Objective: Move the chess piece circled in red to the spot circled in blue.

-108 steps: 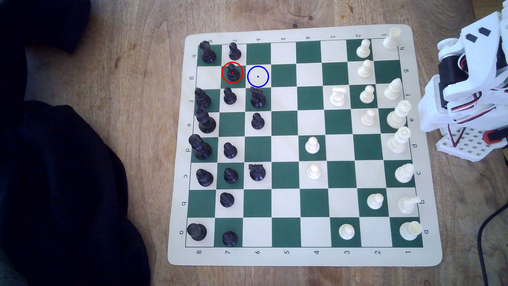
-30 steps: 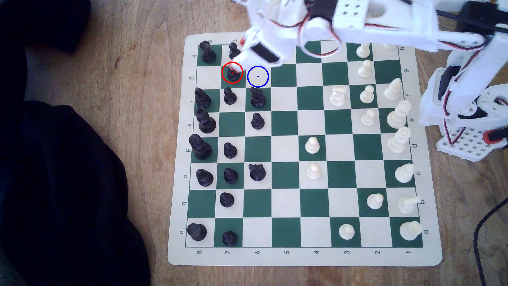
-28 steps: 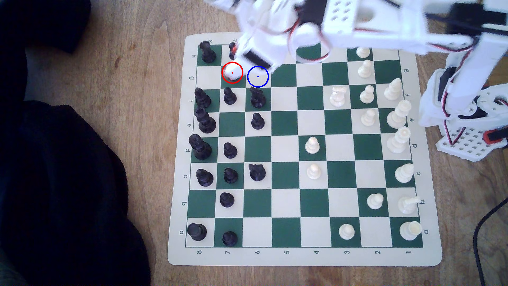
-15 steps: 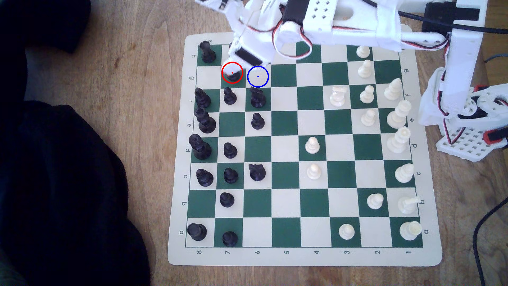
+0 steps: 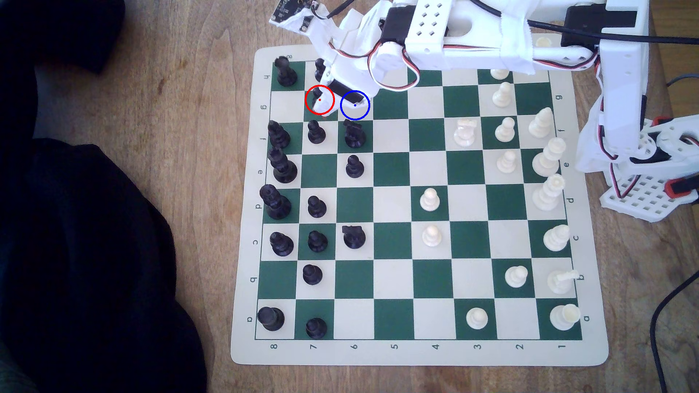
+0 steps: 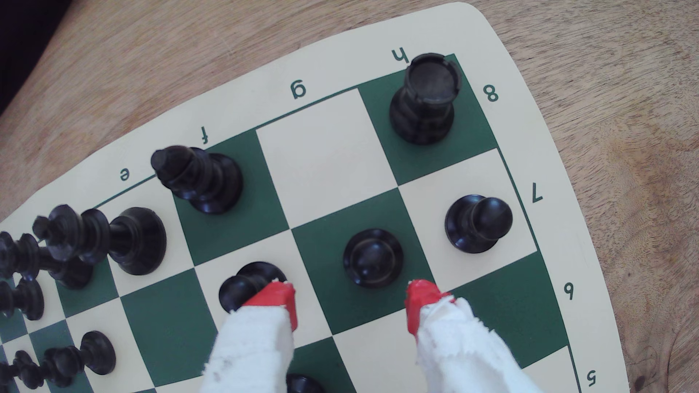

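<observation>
Claw: spread wide, empty, pawn just ahead of fingertips. Risk: one red fingertip clips neighbouring pawn on closing.

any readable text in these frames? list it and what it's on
All print sits on the chess mat's cream border.
"8 7 6 5 4 3 2 1": near edge in the exterior view; repeated on the far edge, partly behind the arm.
"a b c d e f g h": both side edges.
"e f g h", "8 7 6 5": wrist view.
No brand or other text legible.
</observation>
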{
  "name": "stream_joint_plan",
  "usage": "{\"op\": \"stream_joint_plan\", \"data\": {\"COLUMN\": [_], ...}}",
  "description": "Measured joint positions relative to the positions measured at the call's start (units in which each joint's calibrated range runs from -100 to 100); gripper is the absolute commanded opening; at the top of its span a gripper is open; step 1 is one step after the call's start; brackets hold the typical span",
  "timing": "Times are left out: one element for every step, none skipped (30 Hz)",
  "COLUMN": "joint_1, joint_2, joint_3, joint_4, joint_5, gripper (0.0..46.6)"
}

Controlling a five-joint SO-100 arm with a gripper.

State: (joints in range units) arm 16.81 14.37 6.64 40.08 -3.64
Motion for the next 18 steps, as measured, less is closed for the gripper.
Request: {"op": "stream_joint_plan", "data": {"joint_1": [0.00,0.00,0.00,0.00,0.00,0.00,0.00,0.00,0.00,0.00,0.00,0.00,0.00,0.22,0.44,0.59,0.88,0.96], "joint_2": [0.42,0.59,0.92,1.26,1.68,1.76,1.93,2.09,2.26,2.60,2.68,2.76,2.76,2.76,2.76,2.76,3.18,3.52], "joint_3": [0.00,0.00,0.00,0.00,0.00,0.00,0.00,0.00,0.00,0.00,0.00,0.00,0.00,0.00,0.00,0.00,-0.09,-0.09], "joint_4": [-0.32,-0.40,-0.72,-1.04,-1.43,-1.67,-1.91,-2.15,-2.39,-3.03,-3.35,-3.75,-4.14,-4.70,-4.94,-5.26,-5.90,-6.29], "joint_5": [0.00,0.00,0.00,0.00,0.00,0.00,0.00,0.00,0.00,0.00,0.00,0.00,0.00,0.00,0.00,0.00,0.00,0.00], "gripper": [15.8,15.8,15.8,15.8,15.8,15.8,15.7,15.7,15.7,15.7,15.7,15.7,15.5,15.5,15.4,15.2,15.1,15.1]}}
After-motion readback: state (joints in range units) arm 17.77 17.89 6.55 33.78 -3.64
